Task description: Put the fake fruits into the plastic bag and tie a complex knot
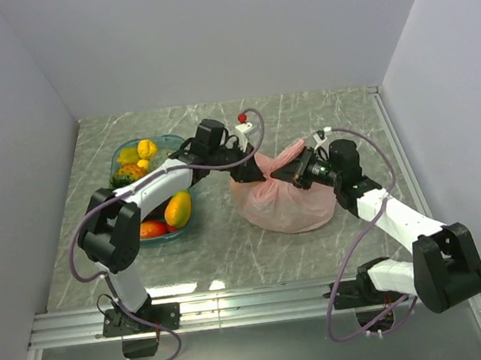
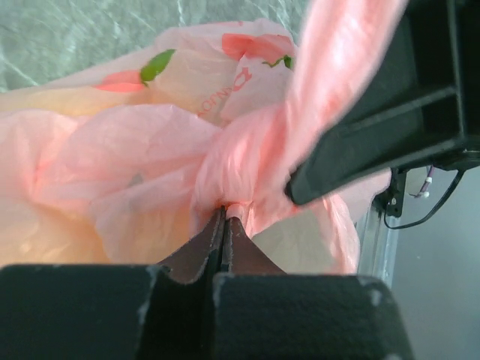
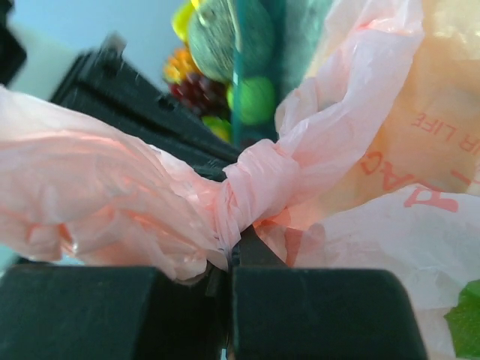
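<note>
A lab test booth: plain white walls [image 1: 207, 36] around a marble-patterned table [image 1: 231, 250].

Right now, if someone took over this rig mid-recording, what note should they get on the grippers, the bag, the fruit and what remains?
The left gripper is shut on the thin translucent pink plastic bag, just under the tight twisted knot.
The right gripper is shut on the bag plastic from the opposite side.
Done: the bag sits bulging mid-table with the knot formed on top.
Several glossy fake fruits lie in the clear teal tray.
Left: probably tighten the knot, then release.
</note>
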Tool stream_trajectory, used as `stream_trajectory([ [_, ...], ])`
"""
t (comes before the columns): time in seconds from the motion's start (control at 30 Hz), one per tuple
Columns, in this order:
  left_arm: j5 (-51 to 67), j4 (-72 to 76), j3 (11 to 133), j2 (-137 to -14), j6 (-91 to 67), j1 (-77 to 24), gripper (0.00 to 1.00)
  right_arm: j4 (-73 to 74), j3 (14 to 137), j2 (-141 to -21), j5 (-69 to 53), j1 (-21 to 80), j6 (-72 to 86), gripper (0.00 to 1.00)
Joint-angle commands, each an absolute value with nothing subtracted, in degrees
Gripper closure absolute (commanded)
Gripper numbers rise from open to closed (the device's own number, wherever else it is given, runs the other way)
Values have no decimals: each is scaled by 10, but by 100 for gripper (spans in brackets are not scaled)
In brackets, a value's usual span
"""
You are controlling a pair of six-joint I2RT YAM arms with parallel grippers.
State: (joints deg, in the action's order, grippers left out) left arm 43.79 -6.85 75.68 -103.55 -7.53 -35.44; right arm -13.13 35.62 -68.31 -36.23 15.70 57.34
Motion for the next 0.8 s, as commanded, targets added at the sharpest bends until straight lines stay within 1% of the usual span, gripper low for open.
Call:
stream_trajectory([
  [0.0, 460, -97, 782, -987, -46, -341, 100, -230, 353, -658, -319, 156, 682, 100],
  [0.13, 488, -134, 771, -969, -43, -341, 100, -230, 320, -653, -309, 159, 670, 100],
  [0.2, 507, -129, 756, -967, -66, -344, 100, -229, 306, -646, -302, 165, 635, 100],
  [0.37, 530, -110, 728, -976, -107, -366, 100, -164, 316, -633, -278, 167, 509, 100],
  [0.47, 520, -84, 715, -986, -144, -385, 100, -177, 317, -630, -284, 167, 504, 100],
  [0.53, 503, -62, 709, -1004, -185, -396, 100, -191, 318, -631, -284, 167, 506, 100],
  [0.57, 471, -55, 710, -1012, -200, -399, 100, -198, 317, -634, -286, 168, 506, 100],
  [0.67, 480, 15, 719, -1048, -273, -399, 100, -197, 317, -636, -299, 171, 498, 100],
  [0.7, 480, 44, 720, -1058, -288, -399, 100, -194, 316, -636, -306, 172, 493, 99],
  [0.77, 480, 99, 722, -1071, -315, -399, 100, -186, 316, -638, -318, 172, 481, 94],
])
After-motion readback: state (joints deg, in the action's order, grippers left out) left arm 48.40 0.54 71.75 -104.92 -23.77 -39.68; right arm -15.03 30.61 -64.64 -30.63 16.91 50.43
